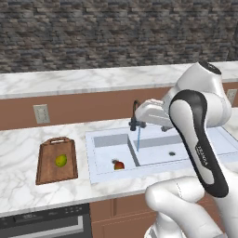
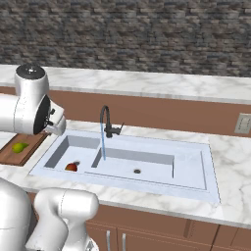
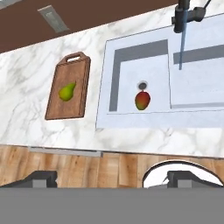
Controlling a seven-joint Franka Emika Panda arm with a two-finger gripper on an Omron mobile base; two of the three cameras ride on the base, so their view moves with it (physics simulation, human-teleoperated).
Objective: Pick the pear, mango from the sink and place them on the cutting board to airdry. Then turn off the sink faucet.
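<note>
The yellow-green pear [image 1: 61, 161] [image 2: 19, 147] [image 3: 67, 92] lies on the brown cutting board [image 1: 46, 169] [image 2: 11, 157] [image 3: 54, 105], left of the white sink [image 1: 103, 177] [image 2: 212, 171] [image 3: 105, 87]. The red-orange and green mango [image 1: 119, 165] [image 2: 71, 167] [image 3: 142, 100] rests in the left basin beside the drain. A blue stream of water runs from the black faucet [image 1: 135, 116] [image 2: 105, 120] [image 3: 183, 15]. My gripper [image 3: 114, 179] is open and holds nothing. It hangs high over the counter's front edge, looking down on the board and the left basin.
A wall outlet [image 1: 41, 113] [image 3: 53, 18] sits on the backsplash behind the board, another outlet [image 2: 243, 123] to the sink's right. A dark appliance front [image 1: 46, 223] lies below the counter under the board. Marble counter surrounds the sink.
</note>
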